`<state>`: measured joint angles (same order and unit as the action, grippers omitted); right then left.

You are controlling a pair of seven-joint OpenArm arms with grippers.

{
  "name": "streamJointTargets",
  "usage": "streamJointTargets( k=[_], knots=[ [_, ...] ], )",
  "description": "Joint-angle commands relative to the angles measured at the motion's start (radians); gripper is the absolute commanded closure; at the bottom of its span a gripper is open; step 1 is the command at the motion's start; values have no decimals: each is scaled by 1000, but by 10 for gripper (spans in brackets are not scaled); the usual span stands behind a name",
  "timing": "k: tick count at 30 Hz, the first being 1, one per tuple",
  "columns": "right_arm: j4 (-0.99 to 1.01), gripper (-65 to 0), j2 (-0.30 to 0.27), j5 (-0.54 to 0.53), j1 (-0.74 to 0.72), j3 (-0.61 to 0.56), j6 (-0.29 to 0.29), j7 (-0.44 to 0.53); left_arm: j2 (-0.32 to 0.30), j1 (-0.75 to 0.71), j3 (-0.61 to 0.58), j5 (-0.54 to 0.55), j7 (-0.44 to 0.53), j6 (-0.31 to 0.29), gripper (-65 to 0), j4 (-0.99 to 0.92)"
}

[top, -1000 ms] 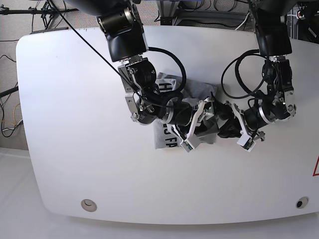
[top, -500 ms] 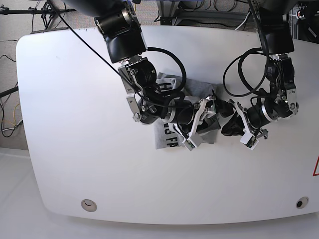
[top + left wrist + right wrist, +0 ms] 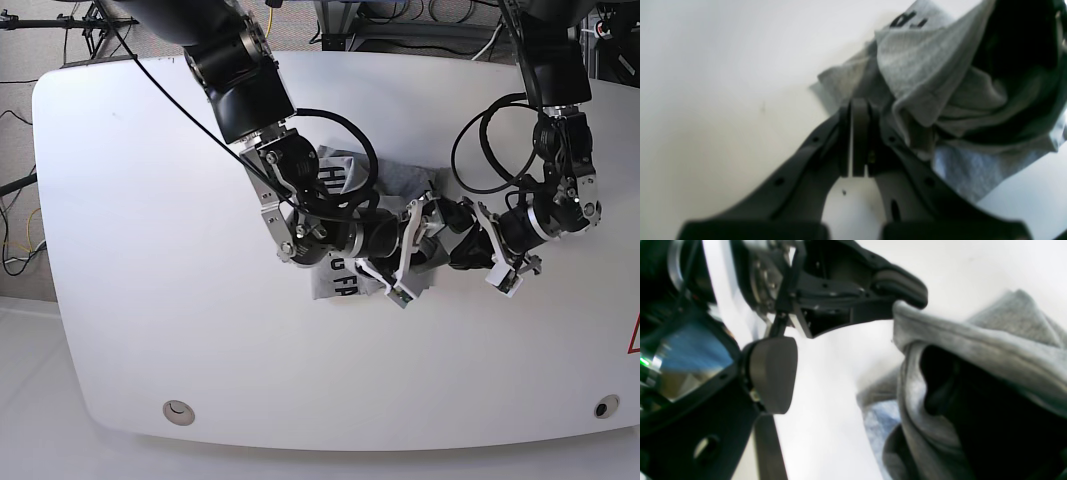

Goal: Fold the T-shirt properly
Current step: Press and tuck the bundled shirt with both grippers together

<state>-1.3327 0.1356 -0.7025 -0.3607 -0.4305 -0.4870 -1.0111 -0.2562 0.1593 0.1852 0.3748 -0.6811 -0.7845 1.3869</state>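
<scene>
At table centre (image 3: 150,200): T-shirt (image 3: 340,285) bunched | left jaws closed, empty beside hem | right jaws wide over folds

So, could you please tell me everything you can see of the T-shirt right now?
The T-shirt is light heather-grey knit cloth with black block lettering, partly visible. It lies bunched and part-folded near the middle of the white table, largely hidden under both arms in the base view. In the right wrist view a thick rolled edge stands lifted, with one of the end effector's dark fingers beneath it. The shut left end effector sits at a low fold of the cloth; whether it pinches it is unclear. The open right end effector straddles the bundle.
</scene>
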Motion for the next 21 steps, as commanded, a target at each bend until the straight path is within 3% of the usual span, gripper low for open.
streamJointTargets(
  k=[1, 14, 21],
  knots=[
    [-14, -545, 21, -108, 4, -67, -59, -117, -21, 32, 21, -12, 64, 86, 0, 15],
    [-11, -547, 21, -105, -4, -92, -16, -117, -22, -43, 75, -12, 64, 86, 0, 16],
    [-11, -547, 21, -105, -36, -209, 47, -117, -21, -66, 126, -12, 64, 86, 0, 16]
  ],
)
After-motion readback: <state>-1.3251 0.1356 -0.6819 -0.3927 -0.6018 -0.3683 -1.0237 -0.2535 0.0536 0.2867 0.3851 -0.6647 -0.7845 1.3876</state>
